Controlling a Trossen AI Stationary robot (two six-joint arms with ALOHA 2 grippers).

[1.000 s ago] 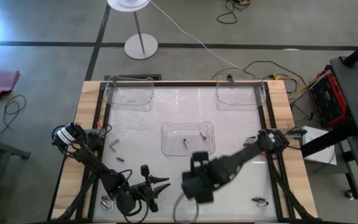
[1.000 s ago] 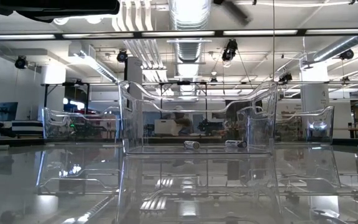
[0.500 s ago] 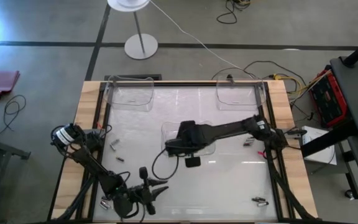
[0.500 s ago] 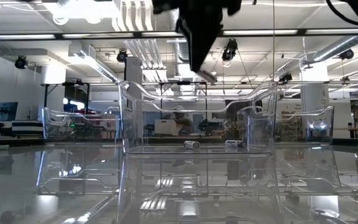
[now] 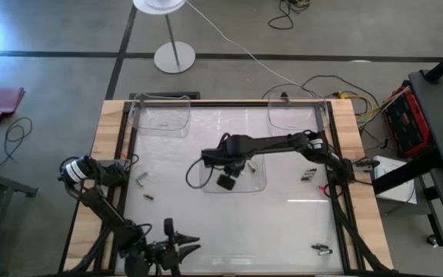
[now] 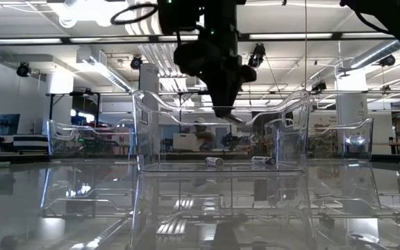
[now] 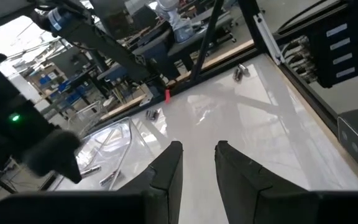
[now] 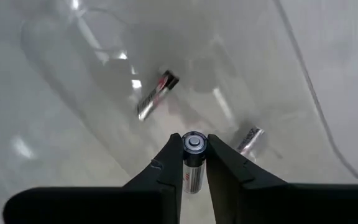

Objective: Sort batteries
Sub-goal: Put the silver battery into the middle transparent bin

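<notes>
My right gripper [image 5: 234, 166] hangs over the clear middle tray [image 5: 254, 185], shut on one battery [image 8: 193, 147]. Two batteries [image 8: 156, 94] [image 8: 248, 138] lie on that tray's floor below it; the low view shows them too [image 6: 214, 162]. My left gripper [image 7: 197, 152] is open with nothing between its fingers, low over the table near its near edge [image 5: 177, 248]. Loose batteries lie on the table at the left [image 5: 140, 178] [image 5: 150, 195], at the right [image 5: 309, 174] and at the near right [image 5: 321, 248]. My right gripper pinches the small battery between its two fingertips [image 8: 169, 155], on the sides near one round end [image 8: 194, 142]. The fingers come from above, slanting down into the tray's mouth. The battery is clear of the tray, its silvery end jutting below the fingers [image 6: 233, 119].
Two more clear trays stand at the far edge, one left [image 5: 161, 115] and one right [image 5: 294, 115]. Black rails [image 5: 337, 208] run along the table's sides. The bare glossy table [image 5: 283, 223] lies between the middle tray and the near edge.
My right gripper has travelled from near the table's near edge toward the far edge and now hangs over the middle tray, lower than half a second ago, still shut on the battery. My left gripper has drawn back a little toward the near edge.
</notes>
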